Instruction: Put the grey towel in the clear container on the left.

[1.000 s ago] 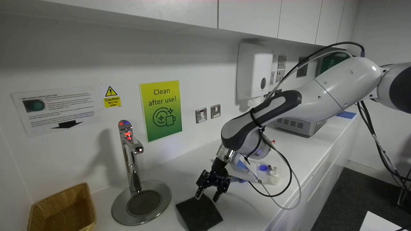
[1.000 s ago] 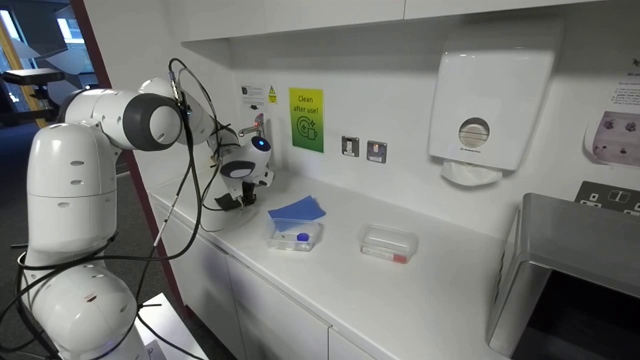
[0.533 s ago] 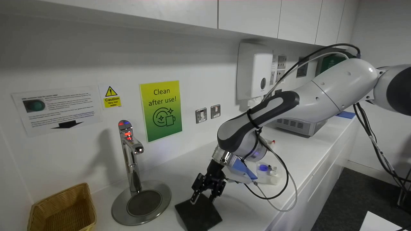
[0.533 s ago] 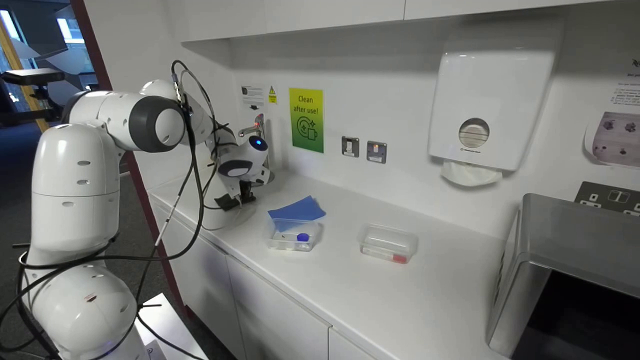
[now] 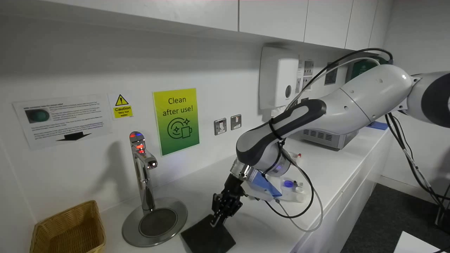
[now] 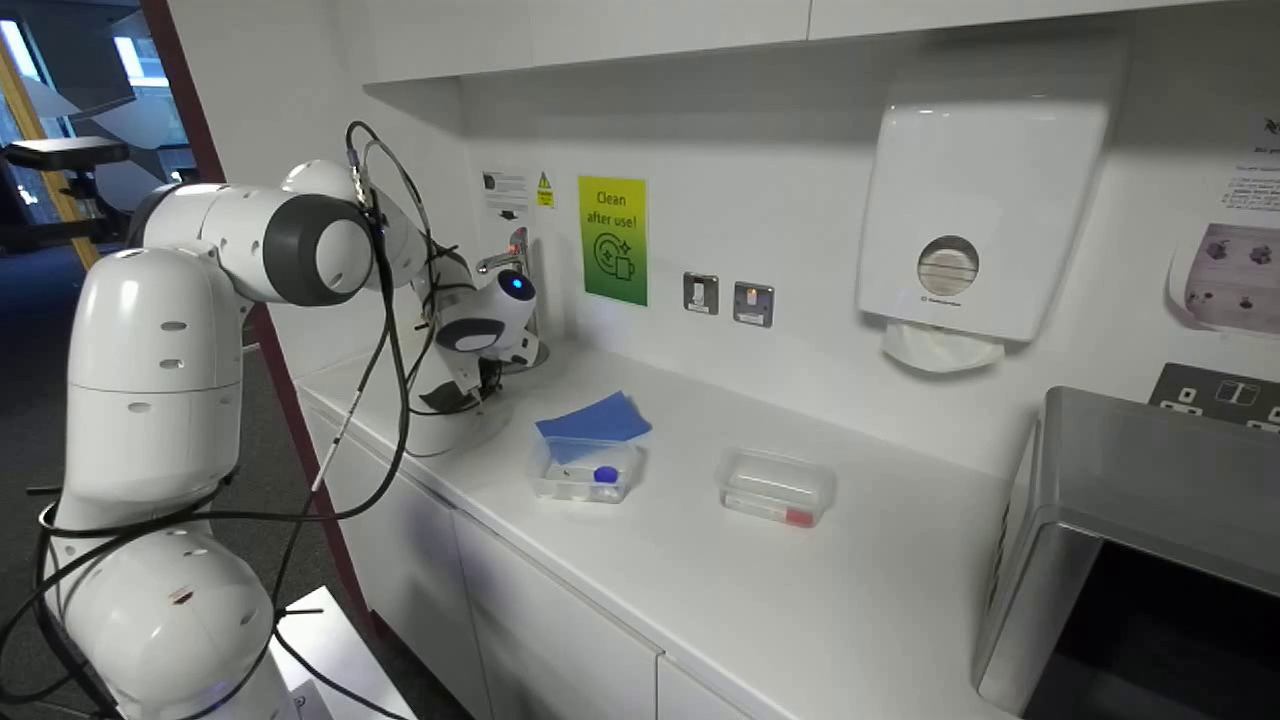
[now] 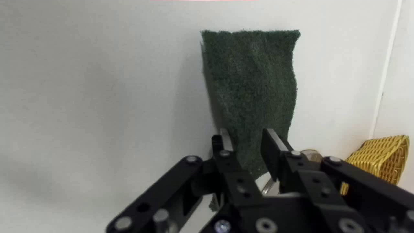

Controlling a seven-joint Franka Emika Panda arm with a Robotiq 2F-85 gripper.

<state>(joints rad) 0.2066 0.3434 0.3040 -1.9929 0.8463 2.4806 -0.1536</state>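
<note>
Grey towel (image 7: 252, 81) lies on the counter (image 7: 113, 129), partly between the gripper's (image 7: 248, 140) 2 fingers (image 7: 271, 153); whether clenched, I cannot tell.

The tool (image 5: 217, 224) touches the grey towel (image 5: 207, 238)

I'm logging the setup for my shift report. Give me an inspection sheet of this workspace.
Surface: white counter.
Job's things: grey towel on the counter, outside both containers; left-hand clear container in an exterior view, with a blue cap inside.
Clutter: blue cloth near that container; right-hand clear container, showing something red; wicker basket.
Gripper: partway closed at the towel; whether it grips cannot be told.
Cables: black cables hang in loose loops from the arm.
Surroundings: tap near a "Very hot water" sign; green poster; grey appliance.
</note>
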